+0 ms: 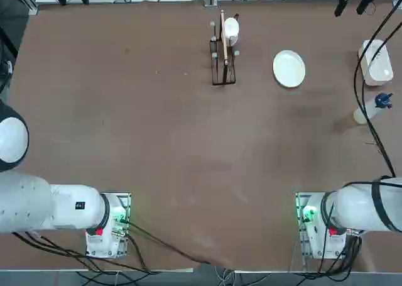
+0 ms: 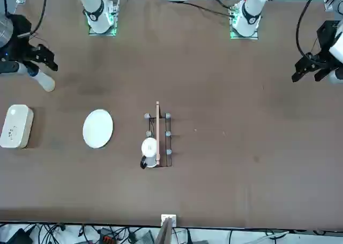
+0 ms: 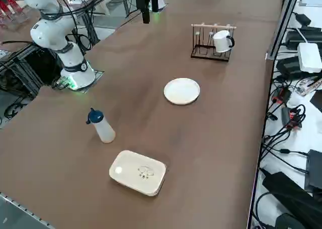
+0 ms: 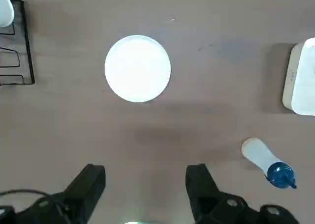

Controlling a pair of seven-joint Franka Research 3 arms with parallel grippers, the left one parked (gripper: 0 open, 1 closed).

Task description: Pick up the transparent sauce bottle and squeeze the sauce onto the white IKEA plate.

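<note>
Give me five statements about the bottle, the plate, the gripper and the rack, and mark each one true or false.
1. The sauce bottle stands upright on the table. True.
2. The right gripper is shut on the bottle. False: it is open and holds nothing, above the table.
3. The plate has sauce on it. False: it looks plain white.
4. A white mug hangs on the wire rack. True.
5. The white container sits on the plate. False: it lies on the table, near the bottle.
</note>
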